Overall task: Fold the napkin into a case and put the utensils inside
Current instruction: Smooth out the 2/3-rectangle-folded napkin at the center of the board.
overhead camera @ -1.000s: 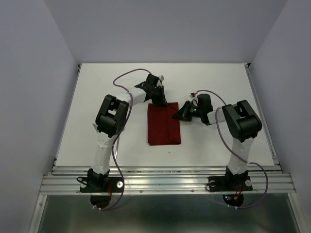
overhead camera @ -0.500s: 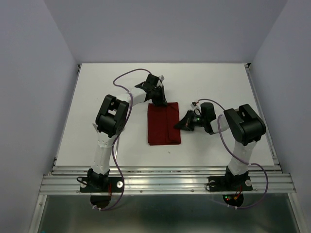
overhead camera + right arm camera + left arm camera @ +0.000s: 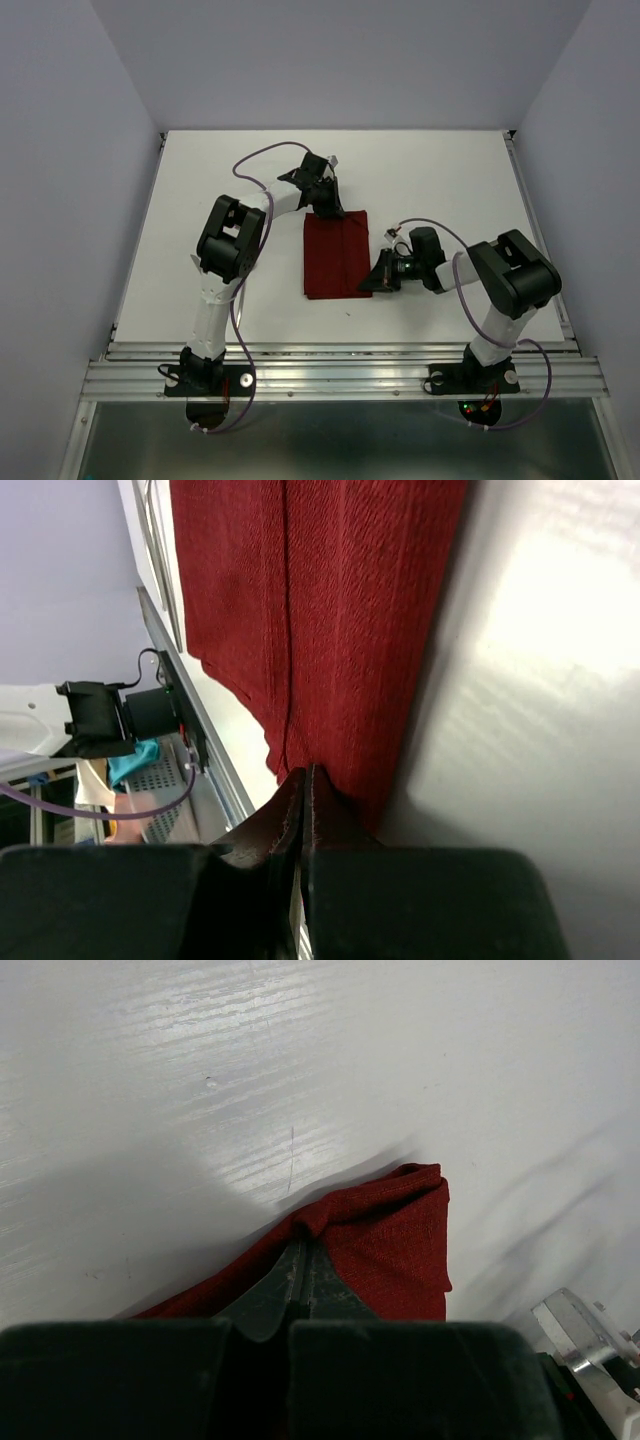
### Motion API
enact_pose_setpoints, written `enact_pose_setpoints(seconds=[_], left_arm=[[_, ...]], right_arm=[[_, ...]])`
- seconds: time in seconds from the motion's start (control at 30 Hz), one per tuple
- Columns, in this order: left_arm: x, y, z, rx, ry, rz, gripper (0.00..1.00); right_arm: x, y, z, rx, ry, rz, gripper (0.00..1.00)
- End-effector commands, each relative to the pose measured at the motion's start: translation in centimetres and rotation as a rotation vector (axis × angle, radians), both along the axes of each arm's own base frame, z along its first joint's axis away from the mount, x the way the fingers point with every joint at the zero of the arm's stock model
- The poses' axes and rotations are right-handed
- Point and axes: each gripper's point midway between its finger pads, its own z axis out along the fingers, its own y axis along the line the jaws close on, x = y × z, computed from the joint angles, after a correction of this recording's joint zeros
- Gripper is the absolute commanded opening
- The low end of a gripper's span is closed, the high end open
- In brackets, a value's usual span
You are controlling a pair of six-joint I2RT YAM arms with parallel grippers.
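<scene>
Bright light, glare on table (image 3: pixel 250 1020), soft shadows

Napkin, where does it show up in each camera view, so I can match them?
Top external: napkin at the centre of the table.
Left wrist: napkin low in the picture, centre to right.
Right wrist: napkin upper left to centre, running down from the top.
Shared landmark: the white table under it.

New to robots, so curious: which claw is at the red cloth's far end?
The left gripper, pinching the napkin's far edge near its middle; the right gripper is at its right edge, toward the near end.
</scene>
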Motion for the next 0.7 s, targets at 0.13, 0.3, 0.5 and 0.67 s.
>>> enact_pose_setpoints(seconds=[0.13, 0.3, 0.5, 0.67], left_arm=[[-0.9, 1.7, -3.9, 0.118, 0.063, 0.023, 0.0], [-1.0, 1.7, -4.0, 0.118, 0.066, 0.02, 0.0], [-1.2, 1.8, -3.9, 0.123, 0.059, 0.011, 0.0], [-1.1, 1.8, -3.5, 0.122, 0.05, 0.01, 0.0]], right_arm=[[-2.1, -0.7, -0.2, -0.035, -0.017, 0.032, 0.01], [-0.8, -0.8, 0.9, -0.082, -0.051, 0.016, 0.01], [3.8, -0.6, 6.3, -0.105, -0.223, -0.071, 0.01], [10.7, -1.6, 7.2, -0.261, -0.252, -0.214, 0.01]])
